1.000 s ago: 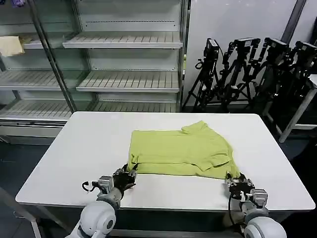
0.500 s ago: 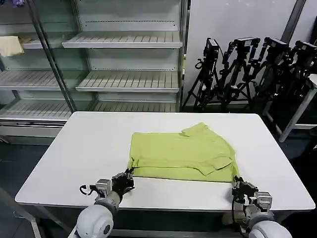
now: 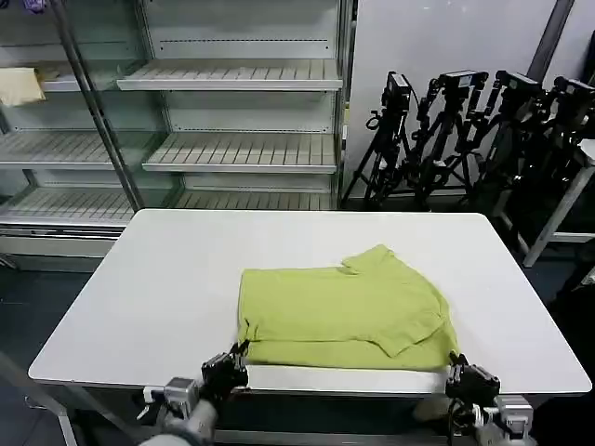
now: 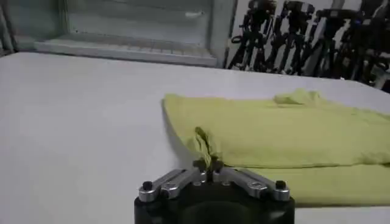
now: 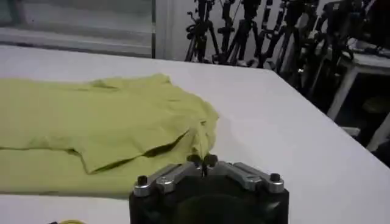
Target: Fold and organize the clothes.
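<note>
The lime-green short-sleeved T-shirt of soft fabric (image 3: 344,308) lies partly folded on the white rectangular table (image 3: 158,279), with its near hem at the table's front edge. The left gripper (image 3: 234,358) is at the shirt's near left corner, its fingers (image 4: 203,163) pressed together and pinching a small fold of the fabric. The right gripper (image 3: 457,360) is at the shirt's near right corner, its fingers (image 5: 202,161) also pinching the cloth.
</note>
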Robot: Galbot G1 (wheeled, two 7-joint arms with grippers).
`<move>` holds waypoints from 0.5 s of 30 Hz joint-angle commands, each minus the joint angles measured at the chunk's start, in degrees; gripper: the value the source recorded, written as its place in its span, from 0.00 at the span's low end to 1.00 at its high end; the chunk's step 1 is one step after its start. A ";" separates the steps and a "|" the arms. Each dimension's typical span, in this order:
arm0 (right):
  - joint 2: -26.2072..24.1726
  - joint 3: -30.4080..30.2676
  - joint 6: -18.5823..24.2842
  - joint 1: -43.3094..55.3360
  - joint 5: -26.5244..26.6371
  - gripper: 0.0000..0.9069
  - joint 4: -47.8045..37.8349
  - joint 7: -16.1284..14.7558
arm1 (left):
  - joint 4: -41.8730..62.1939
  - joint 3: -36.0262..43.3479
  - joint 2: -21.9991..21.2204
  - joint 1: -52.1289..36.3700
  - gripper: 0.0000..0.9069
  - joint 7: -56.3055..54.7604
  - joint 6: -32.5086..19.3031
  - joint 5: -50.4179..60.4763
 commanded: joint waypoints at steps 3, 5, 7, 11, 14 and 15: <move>0.20 1.47 0.71 -6.35 -4.17 1.00 5.41 -0.17 | -5.21 -1.46 0.34 7.78 1.00 0.04 -0.46 3.04; -0.15 2.97 1.29 -6.14 -3.86 1.00 6.25 -0.19 | -5.50 -1.98 0.44 7.59 1.00 0.04 -0.31 3.04; -0.93 4.92 1.67 -5.77 -2.84 1.00 7.22 -0.24 | -5.91 -2.87 0.61 7.43 1.00 0.04 0.07 2.96; -2.43 6.73 1.95 -1.79 0.77 1.00 8.07 0.61 | -6.78 -5.79 1.20 6.63 1.00 -0.08 0.75 1.57; -3.25 4.86 2.33 5.80 3.45 1.00 6.24 2.46 | -7.16 -7.78 1.79 4.97 1.00 -0.48 1.29 -1.29; -3.48 3.11 1.71 9.33 4.79 1.00 4.59 3.63 | -7.21 -8.16 1.94 4.07 1.00 -0.95 1.82 -2.63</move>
